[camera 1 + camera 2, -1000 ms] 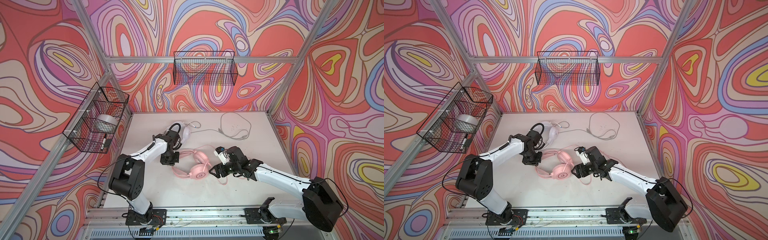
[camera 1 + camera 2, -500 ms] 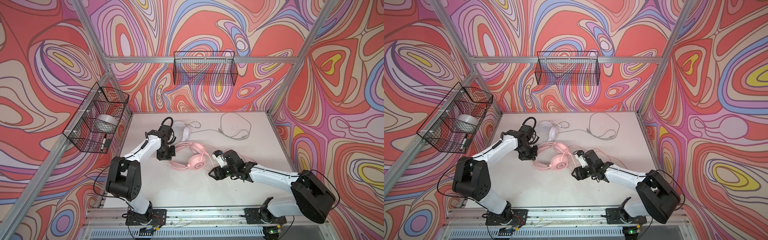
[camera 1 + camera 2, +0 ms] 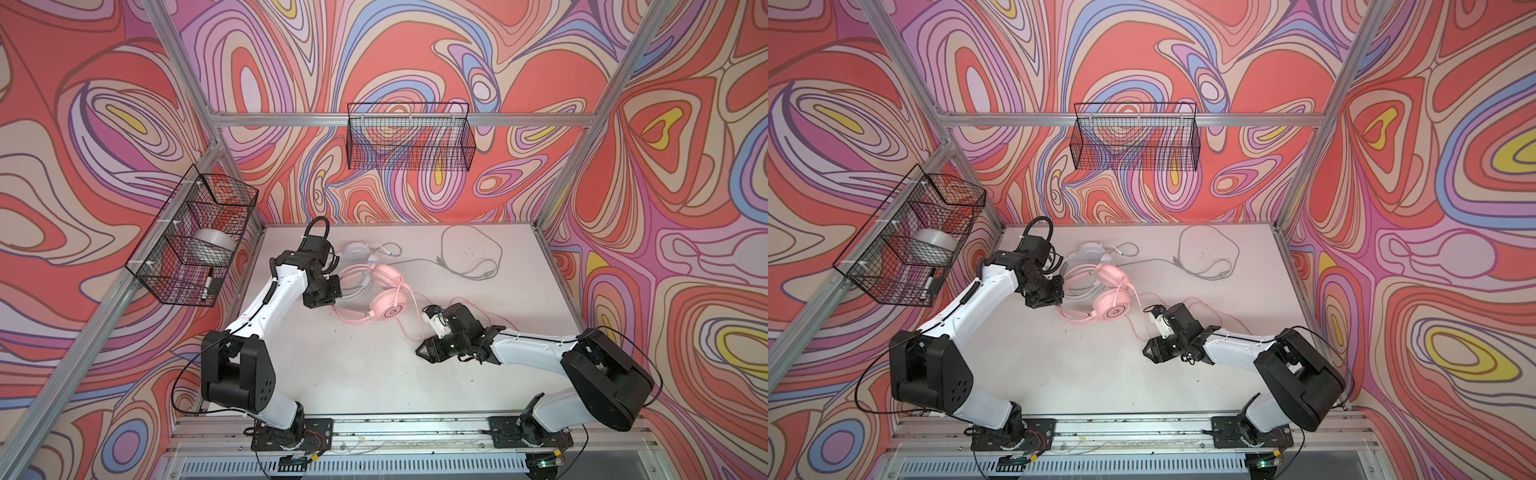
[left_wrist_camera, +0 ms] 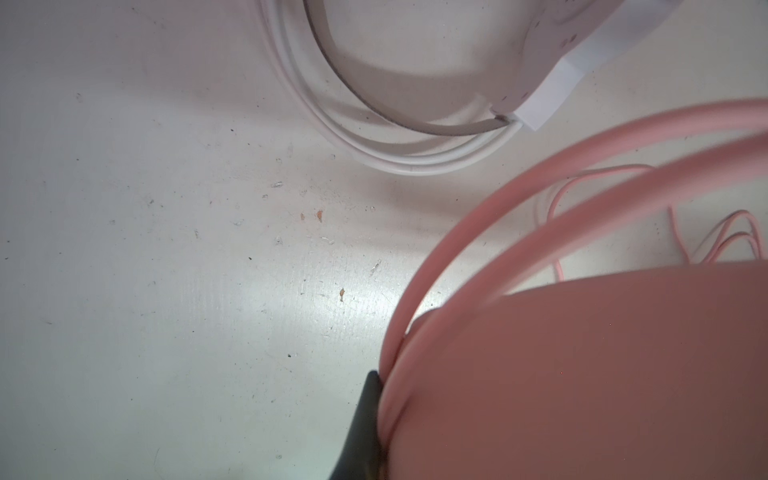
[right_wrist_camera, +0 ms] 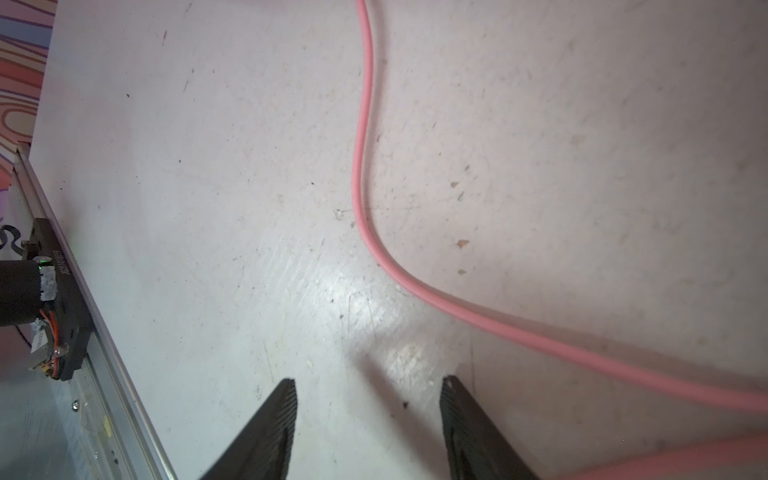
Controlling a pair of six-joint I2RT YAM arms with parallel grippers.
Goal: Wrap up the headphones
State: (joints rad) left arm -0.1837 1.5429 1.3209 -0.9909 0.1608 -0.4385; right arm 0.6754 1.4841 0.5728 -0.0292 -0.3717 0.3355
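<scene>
My left jaws were clamped together on the headband of the pink headphones (image 3: 387, 308), gripping the band at the end away from the earcups. The set was near the middle of the counter (image 3: 353, 374). The white headphones (image 3: 356, 251) lay just behind them, and their grey cord (image 3: 471, 272) looped toward the back wall. My right jaws stood apart over bare counter with nothing between them, and the pink cord (image 5: 360, 166) curved past just beyond their tips.
</scene>
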